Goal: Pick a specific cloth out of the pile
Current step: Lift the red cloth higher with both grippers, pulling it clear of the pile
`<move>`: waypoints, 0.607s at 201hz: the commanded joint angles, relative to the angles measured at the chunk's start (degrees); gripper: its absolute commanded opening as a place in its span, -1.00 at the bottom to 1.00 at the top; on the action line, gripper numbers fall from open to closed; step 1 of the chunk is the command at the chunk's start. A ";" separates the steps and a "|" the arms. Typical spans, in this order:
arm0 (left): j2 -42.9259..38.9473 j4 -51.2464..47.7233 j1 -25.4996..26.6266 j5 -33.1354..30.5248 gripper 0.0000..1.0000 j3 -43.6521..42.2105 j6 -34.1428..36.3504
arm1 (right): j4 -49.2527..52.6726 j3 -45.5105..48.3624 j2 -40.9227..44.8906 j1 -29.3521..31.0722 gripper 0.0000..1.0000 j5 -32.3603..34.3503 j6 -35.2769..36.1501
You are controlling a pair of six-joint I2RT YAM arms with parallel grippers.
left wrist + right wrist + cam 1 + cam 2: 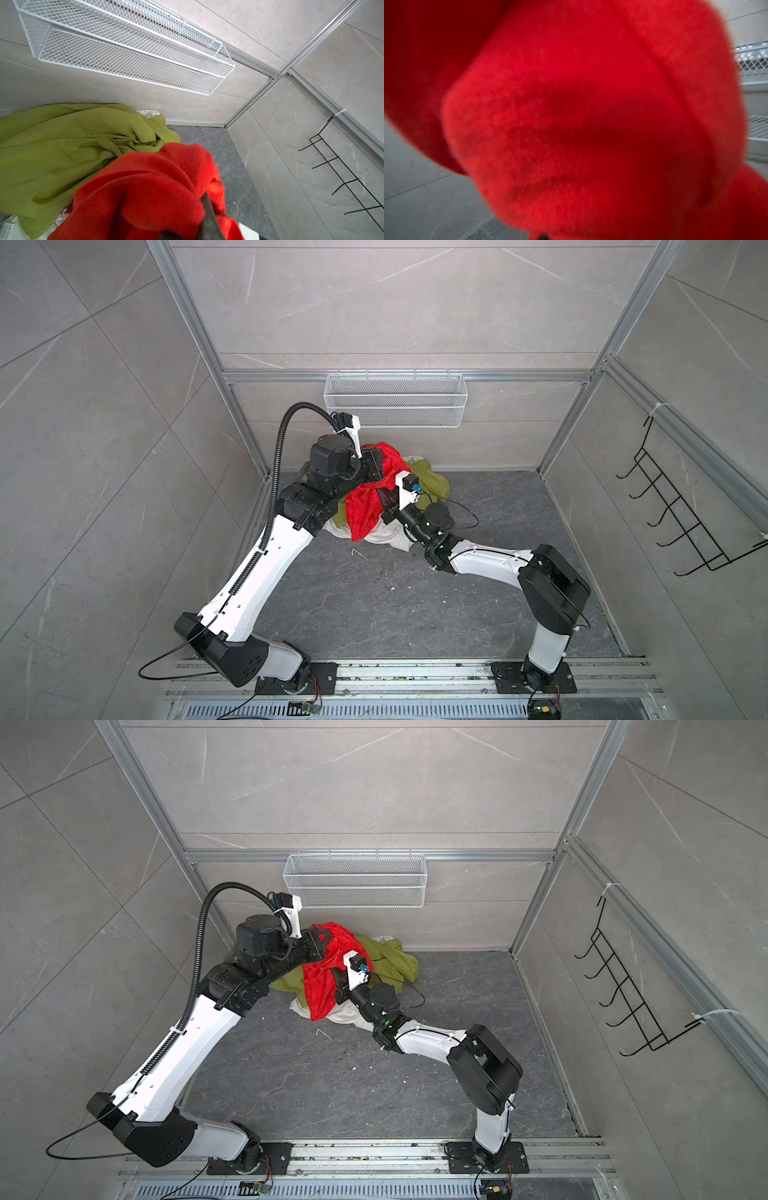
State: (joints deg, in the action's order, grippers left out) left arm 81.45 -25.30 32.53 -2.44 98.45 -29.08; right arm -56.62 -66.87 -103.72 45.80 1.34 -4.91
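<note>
Nearest you, the loose tail of the bright red thin cloth (363, 510) hangs over the crumpled white cloth (384, 537). Your right gripper (381, 493) looks closed on its middle. Farther back, the left gripper (377, 466) clamps its top end. Its length runs near-to-far over the large olive-green cloth (432, 483), between both arms.

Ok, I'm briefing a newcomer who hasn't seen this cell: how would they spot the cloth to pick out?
Find the white wire mesh basket on the back wall; below it a heap of soft fabrics lies on the dark floor. The bright red thin cloth is its topmost piece, the only vivid colour beside the large olive-green cloth and the white cloth underneath.
</note>
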 commanded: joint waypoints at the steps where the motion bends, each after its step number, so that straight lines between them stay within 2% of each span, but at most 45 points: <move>1: -2.78 3.33 0.15 0.06 -1.00 2.66 1.58 | 1.43 -2.52 4.09 0.38 -1.00 0.85 1.43; 122: -4.99 4.14 0.16 1.47 -1.00 3.49 4.45 | 8.86 -4.88 11.13 0.49 -1.00 0.59 2.07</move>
State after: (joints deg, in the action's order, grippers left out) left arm 78.78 -24.75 32.53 -2.20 98.94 -26.76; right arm -47.64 -68.99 -96.31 45.80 1.74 -3.79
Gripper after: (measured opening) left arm 0.080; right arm 0.097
